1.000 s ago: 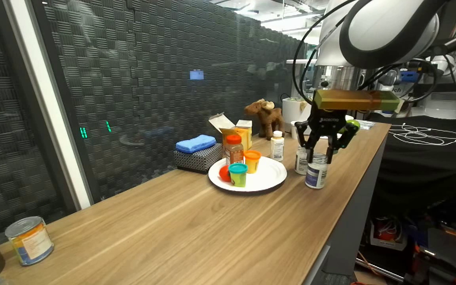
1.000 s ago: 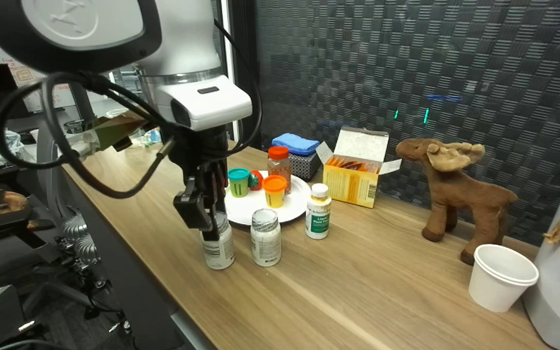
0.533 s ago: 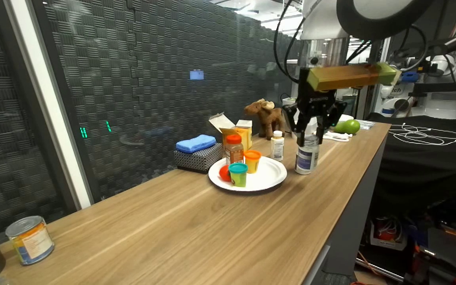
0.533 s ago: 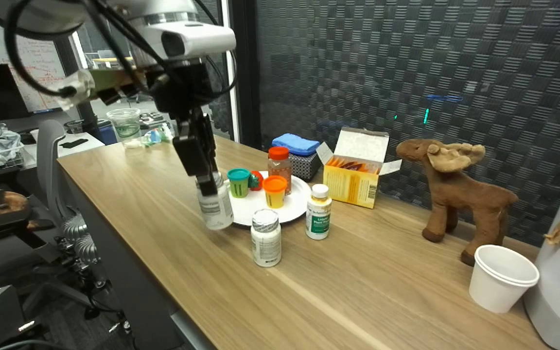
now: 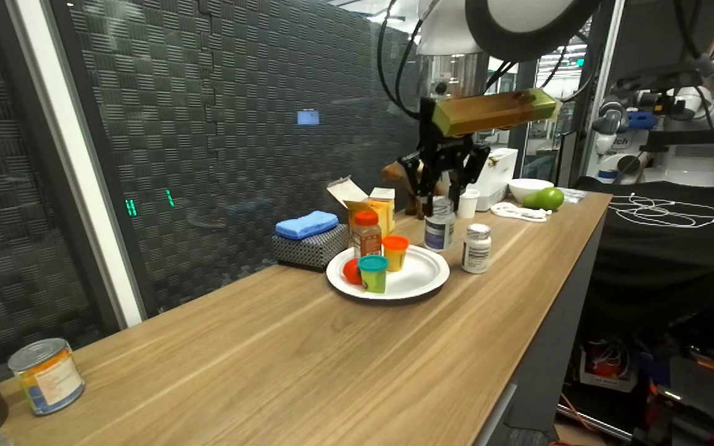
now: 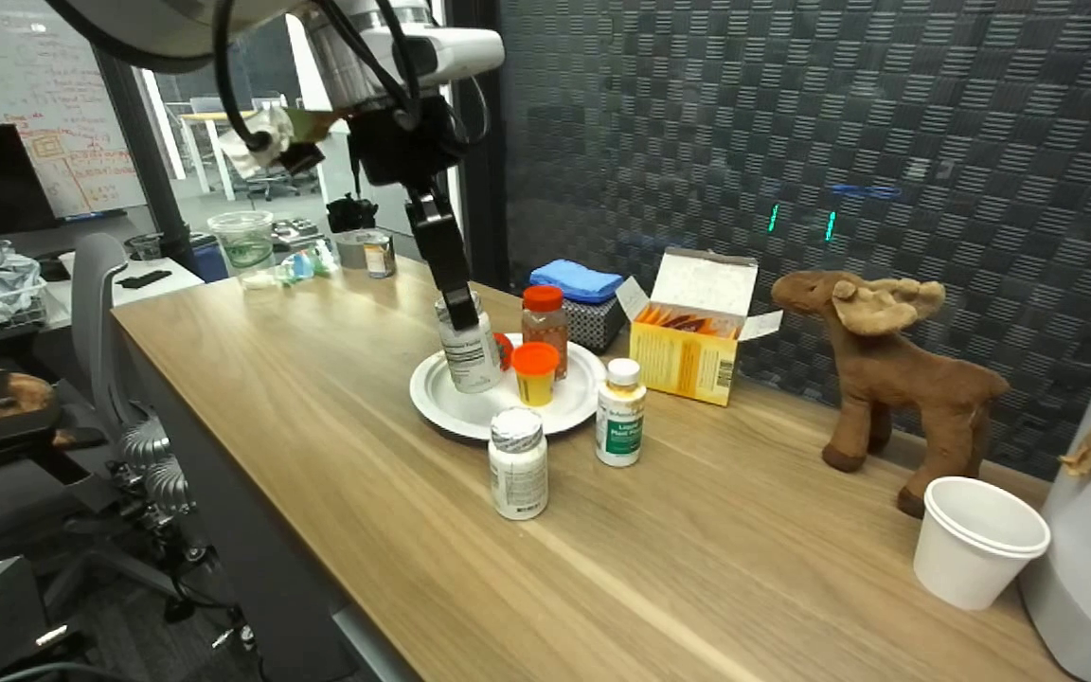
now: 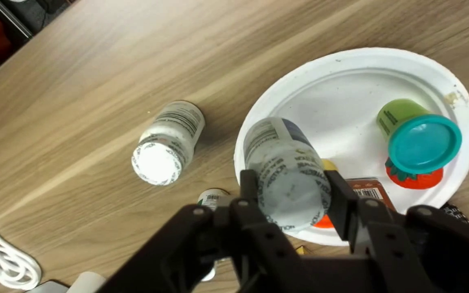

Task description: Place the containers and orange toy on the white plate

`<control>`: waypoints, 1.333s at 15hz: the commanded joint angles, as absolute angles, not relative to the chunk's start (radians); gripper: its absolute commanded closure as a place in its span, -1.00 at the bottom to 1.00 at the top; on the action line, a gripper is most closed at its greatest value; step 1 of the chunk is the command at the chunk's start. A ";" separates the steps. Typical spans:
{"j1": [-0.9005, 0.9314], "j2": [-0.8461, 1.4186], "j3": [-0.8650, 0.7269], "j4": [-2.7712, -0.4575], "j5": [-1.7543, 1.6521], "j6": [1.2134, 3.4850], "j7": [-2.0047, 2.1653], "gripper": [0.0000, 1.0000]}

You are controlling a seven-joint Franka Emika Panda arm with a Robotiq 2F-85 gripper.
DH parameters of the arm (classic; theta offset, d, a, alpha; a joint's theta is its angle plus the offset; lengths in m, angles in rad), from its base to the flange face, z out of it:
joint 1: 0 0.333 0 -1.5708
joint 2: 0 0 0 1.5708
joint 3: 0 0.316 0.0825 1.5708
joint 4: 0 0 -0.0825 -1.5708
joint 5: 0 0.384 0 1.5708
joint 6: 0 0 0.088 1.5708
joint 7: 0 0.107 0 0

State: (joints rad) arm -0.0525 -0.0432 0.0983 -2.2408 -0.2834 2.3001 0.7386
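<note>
Pinching the blue-labelled bottle [image 5: 438, 235], the end effector [image 5: 442, 204] has carried it off the tabletop [image 5: 307, 353] towards the white plate [image 5: 420, 275]; lowering likely follows

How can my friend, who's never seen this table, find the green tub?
Find the round white plate on the wooden table. On it, beside a red thing with green leaves, stands a small green tub. Its teal lid sets it apart from the yellow tub with the orange lid.
</note>
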 commanded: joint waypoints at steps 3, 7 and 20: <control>-0.022 0.117 0.052 -2.109 -0.205 2.304 0.652 0.61; -0.006 0.171 0.037 -2.049 -0.120 2.293 0.602 0.61; 0.035 0.273 0.002 -1.954 -0.047 2.306 0.629 0.61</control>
